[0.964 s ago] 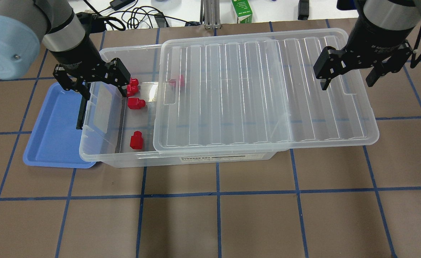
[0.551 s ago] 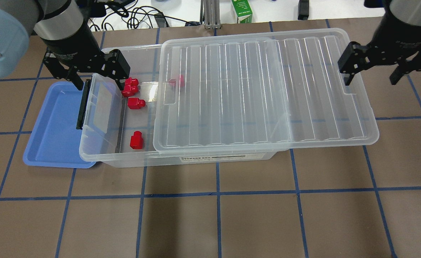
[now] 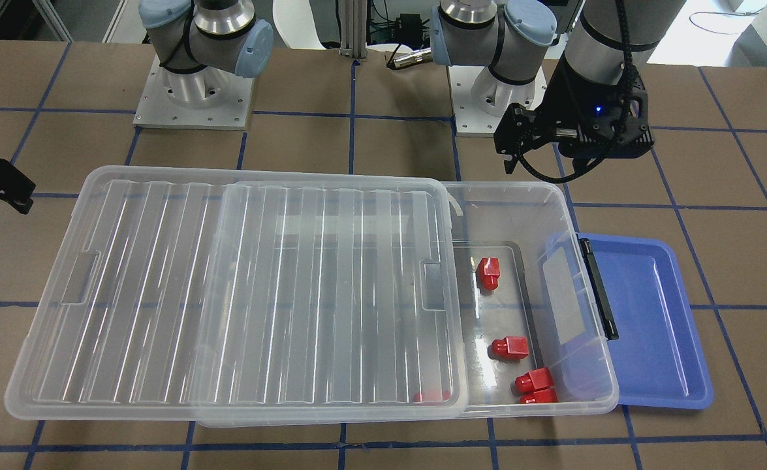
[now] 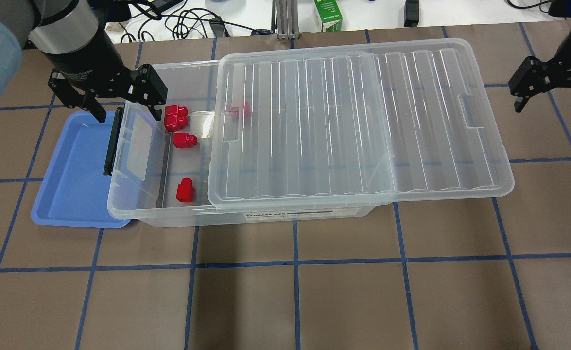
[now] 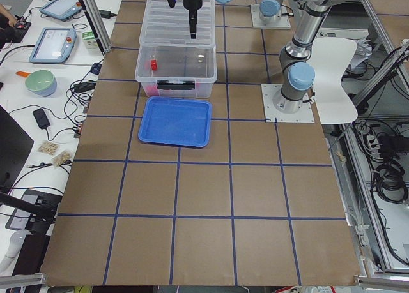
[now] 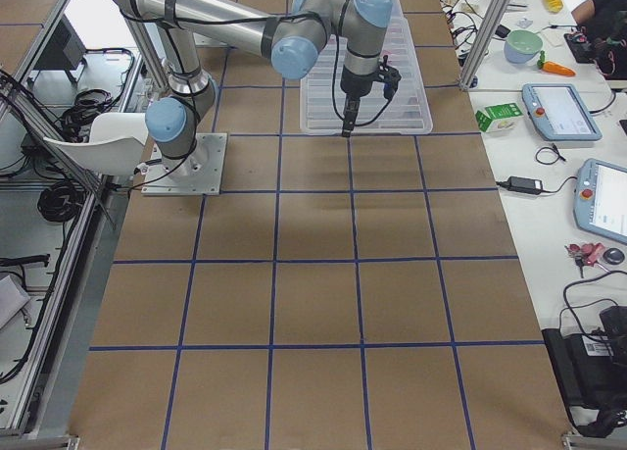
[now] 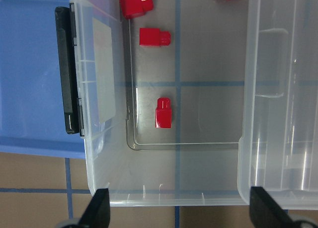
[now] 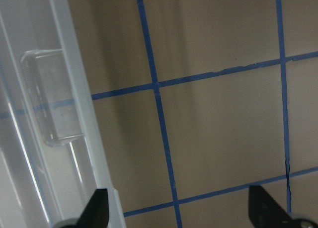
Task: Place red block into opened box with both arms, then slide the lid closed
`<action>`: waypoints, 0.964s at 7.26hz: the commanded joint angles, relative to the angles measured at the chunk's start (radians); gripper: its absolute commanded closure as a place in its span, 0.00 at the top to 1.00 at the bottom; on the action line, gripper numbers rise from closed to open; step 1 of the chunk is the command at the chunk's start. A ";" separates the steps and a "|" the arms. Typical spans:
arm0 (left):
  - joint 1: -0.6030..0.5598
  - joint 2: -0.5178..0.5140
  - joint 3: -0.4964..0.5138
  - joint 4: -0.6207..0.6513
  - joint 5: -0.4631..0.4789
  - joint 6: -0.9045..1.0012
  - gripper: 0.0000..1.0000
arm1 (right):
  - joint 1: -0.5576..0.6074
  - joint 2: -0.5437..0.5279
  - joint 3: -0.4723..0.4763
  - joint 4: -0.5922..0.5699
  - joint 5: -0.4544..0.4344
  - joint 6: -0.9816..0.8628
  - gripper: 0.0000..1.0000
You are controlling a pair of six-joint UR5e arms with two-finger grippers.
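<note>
Right now my left gripper (image 4: 129, 115) hangs above the box's (image 4: 142, 214) 10 o'clock corner, fingers (image 4: 150, 92) spread, empty. My right gripper (image 4: 548, 108), likewise spread, hovers off the lid's (image 4: 353, 121) 3 o'clock edge. Red blocks (image 4: 184, 190) lie inside the box.

Red blocks (image 4: 185, 189), clear ribbed lid (image 4: 358, 121), blue tray (image 4: 71, 180)

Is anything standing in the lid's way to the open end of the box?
Nothing visible at lid height. The left gripper hangs open above that end, seemingly well clear, and the red blocks lie low on the floor of the box.
</note>
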 commanded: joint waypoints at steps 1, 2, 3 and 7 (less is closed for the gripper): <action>0.001 -0.001 -0.003 0.003 -0.001 0.002 1.00 | -0.018 0.073 0.009 -0.065 -0.001 -0.018 1.00; 0.001 -0.007 -0.003 0.003 -0.001 0.002 1.00 | -0.016 0.090 0.011 -0.085 0.001 -0.015 1.00; 0.001 -0.005 -0.004 0.003 -0.001 0.005 1.00 | -0.016 0.093 0.011 -0.082 0.007 -0.020 1.00; 0.003 -0.008 -0.009 0.005 -0.004 0.002 1.00 | -0.010 0.096 0.065 -0.088 0.010 -0.026 1.00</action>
